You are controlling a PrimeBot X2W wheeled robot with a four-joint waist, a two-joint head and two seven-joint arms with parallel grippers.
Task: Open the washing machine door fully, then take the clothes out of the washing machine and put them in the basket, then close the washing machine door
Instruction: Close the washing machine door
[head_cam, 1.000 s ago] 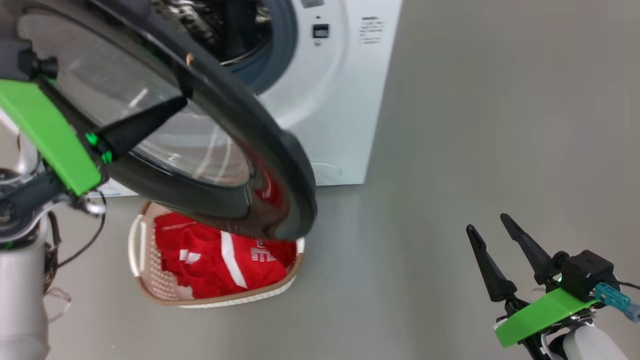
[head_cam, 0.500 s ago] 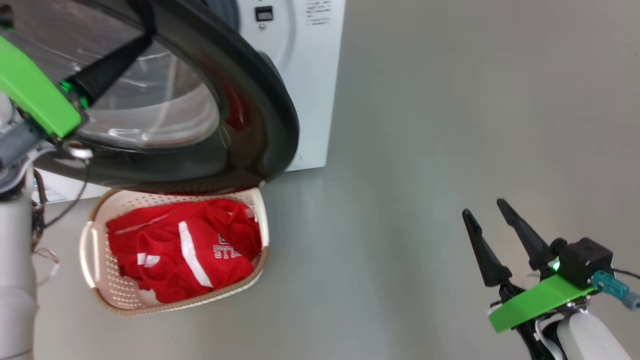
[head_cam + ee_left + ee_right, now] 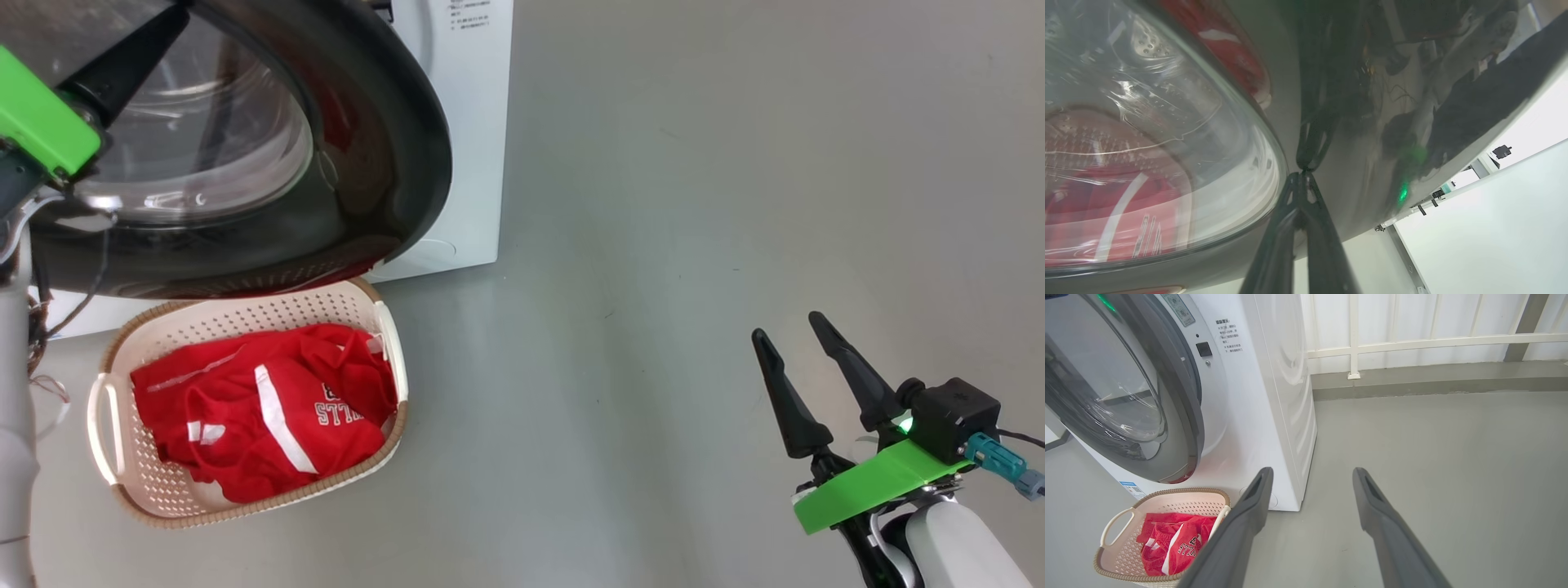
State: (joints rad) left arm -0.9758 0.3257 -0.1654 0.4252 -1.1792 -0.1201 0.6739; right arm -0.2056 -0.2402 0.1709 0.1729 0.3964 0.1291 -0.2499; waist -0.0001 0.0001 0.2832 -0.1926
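I see left end effector (image 3: 1303,174) pressed together against door (image 3: 400,139) rim; right end effector (image 3: 786,325) spread, empty; clothes (image 3: 245,408) in basket (image 3: 390,351).

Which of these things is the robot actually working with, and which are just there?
Part of the job: washing machine door; washing machine; red clothes; basket holding them; left tool, shut, tips against the door.

Just there: white railing; grey floor; right tool, open, holding nothing.
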